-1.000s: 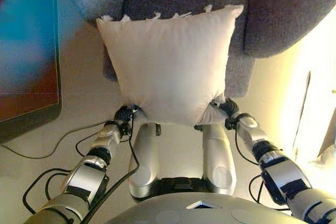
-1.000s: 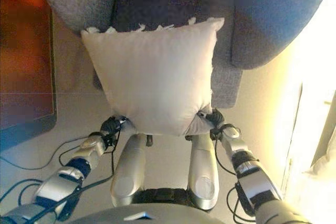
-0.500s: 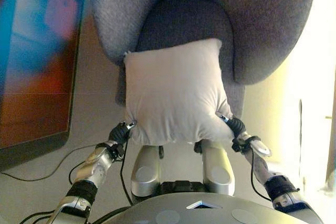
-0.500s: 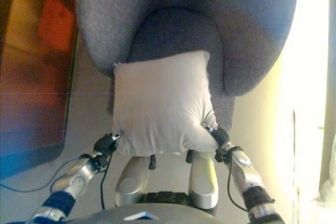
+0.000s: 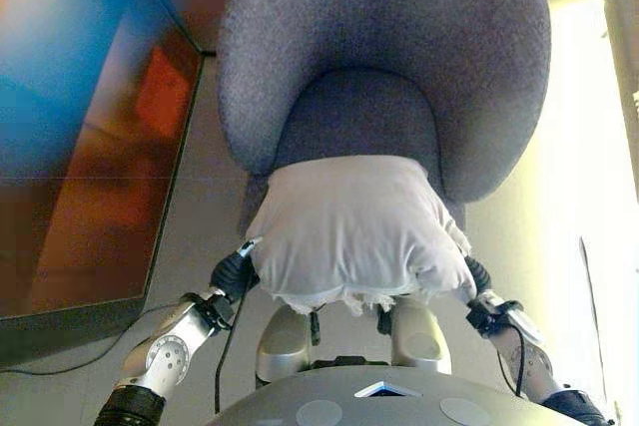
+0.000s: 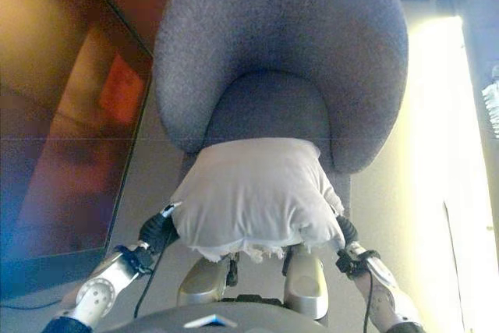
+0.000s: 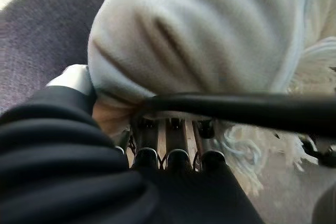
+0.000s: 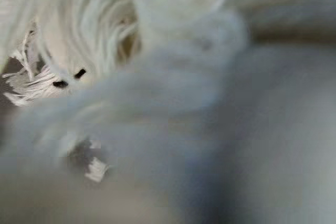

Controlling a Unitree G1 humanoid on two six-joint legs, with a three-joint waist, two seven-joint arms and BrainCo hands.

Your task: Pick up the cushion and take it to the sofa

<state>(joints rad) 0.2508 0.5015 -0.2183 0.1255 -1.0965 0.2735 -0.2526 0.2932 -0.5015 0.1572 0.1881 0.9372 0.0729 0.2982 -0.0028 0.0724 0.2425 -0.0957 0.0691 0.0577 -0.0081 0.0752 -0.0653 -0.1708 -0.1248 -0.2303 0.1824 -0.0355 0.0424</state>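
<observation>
A white fringed cushion is held between my two hands in front of a grey round-backed sofa chair. Its far edge overlaps the front of the dark seat. My left hand grips the cushion's left lower corner; in the left wrist view its fingers curl under the cushion. My right hand grips the right lower corner. The right wrist view shows only cushion fabric and fringe up close.
A large dark screen or panel stands on the floor at the left. Bright light falls on the floor at the right. A cable lies on the floor at lower left.
The camera has moved and more of the chair shows. The cushion has tipped with its far edge down, reaching toward the seat. Both hands stay on its lower corners.
</observation>
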